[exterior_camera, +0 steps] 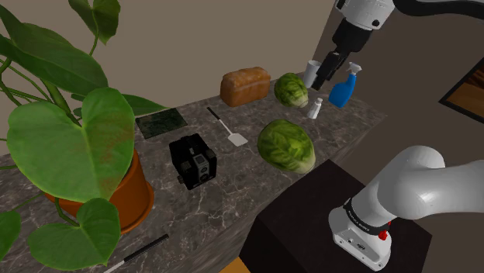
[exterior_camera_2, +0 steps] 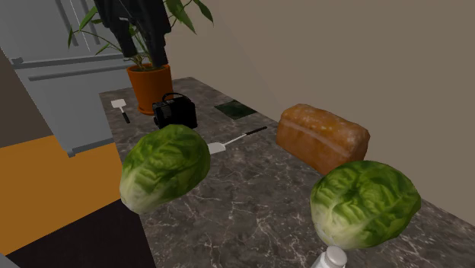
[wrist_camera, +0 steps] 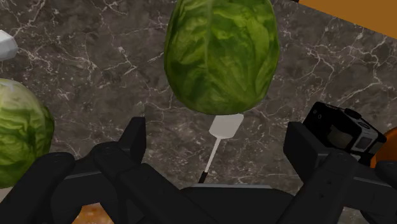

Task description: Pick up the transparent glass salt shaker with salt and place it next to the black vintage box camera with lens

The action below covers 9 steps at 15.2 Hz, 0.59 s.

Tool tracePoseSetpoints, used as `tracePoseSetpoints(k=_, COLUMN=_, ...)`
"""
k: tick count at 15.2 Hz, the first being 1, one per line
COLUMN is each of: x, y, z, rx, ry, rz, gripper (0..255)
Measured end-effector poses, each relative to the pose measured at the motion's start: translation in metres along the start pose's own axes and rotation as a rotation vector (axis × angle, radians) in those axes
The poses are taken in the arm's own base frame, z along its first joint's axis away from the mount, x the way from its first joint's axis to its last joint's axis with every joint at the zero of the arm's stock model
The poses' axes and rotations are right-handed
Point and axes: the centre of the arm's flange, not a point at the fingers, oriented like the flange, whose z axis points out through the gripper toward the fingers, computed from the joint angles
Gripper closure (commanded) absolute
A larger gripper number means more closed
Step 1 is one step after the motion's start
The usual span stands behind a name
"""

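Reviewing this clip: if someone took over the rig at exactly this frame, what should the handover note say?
Gripper: open and empty, in the air over the middle of the counter.
Salt shaker: upright on the counter between the smaller lettuce head and the blue spray bottle. The gripper is high up and well off to the side of it, not touching.
Box camera: on the counter near the potted plant. The larger lettuce head and a spatula lie between it and the shaker.
Done: nothing grasped yet.
Left: descend, grip the shaker, carry it past the lettuce and set it beside the camera.
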Motion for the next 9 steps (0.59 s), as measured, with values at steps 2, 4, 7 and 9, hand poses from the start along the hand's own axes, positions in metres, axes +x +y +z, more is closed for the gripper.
tracePoseSetpoints(k=2, x=0.000, y=0.005, z=0.004, rx=0.001, ry=0.002, rz=0.003, gripper=0)
tracePoseSetpoints(k=4, x=-0.002, y=0.025, z=0.015, rx=0.003, ry=0.008, rz=0.014, gripper=0)
tracePoseSetpoints(k=7, x=0.001, y=0.058, z=0.033, rx=0.008, ry=0.020, rz=0.033, gripper=0)
tracePoseSetpoints(k=9, x=-0.006, y=0.080, z=0.045, rx=0.011, ry=0.030, rz=0.045, gripper=0)
